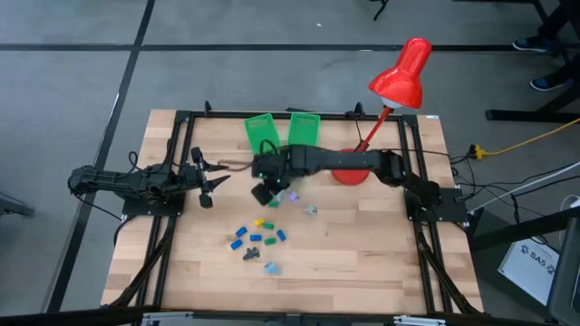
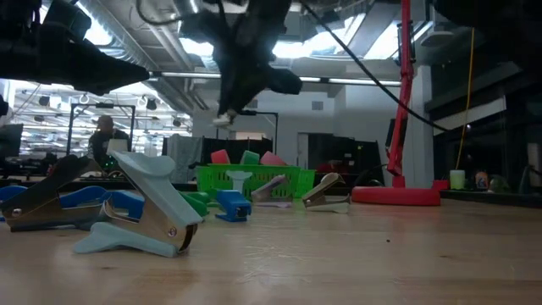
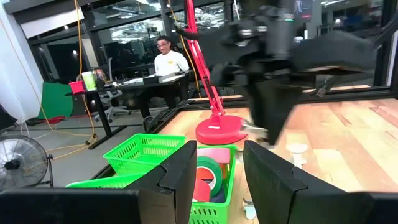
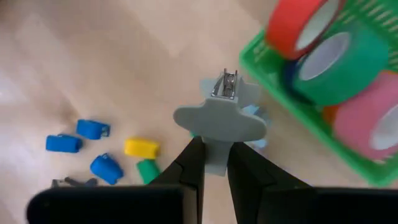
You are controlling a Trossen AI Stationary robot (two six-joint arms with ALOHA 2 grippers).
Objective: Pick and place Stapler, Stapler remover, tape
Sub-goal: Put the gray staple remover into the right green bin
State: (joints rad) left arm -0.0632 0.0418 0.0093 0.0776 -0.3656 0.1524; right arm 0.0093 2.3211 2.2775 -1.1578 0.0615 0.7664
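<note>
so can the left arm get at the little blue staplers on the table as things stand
Probably yes. The left end effector waits at the table's left edge, nothing between it and the blue staplers. The right end effector, holding a staple remover, hangs farther back by the green baskets.

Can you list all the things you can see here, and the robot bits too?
table: one, pale wood, under everything
baskets: three, green, back of table
tape rolls: several, red, green, pink, in a basket
staplers: several, blue, green, yellow, middle of table
staple removers: at least six, grey, light blue, purple, five loose on table, one held
lamp: one, red, back right
people: at least two, one at a desk in the room beyond
left end effector: open, empty, left side
right end effector: shut on a staple remover, near the baskets
</note>
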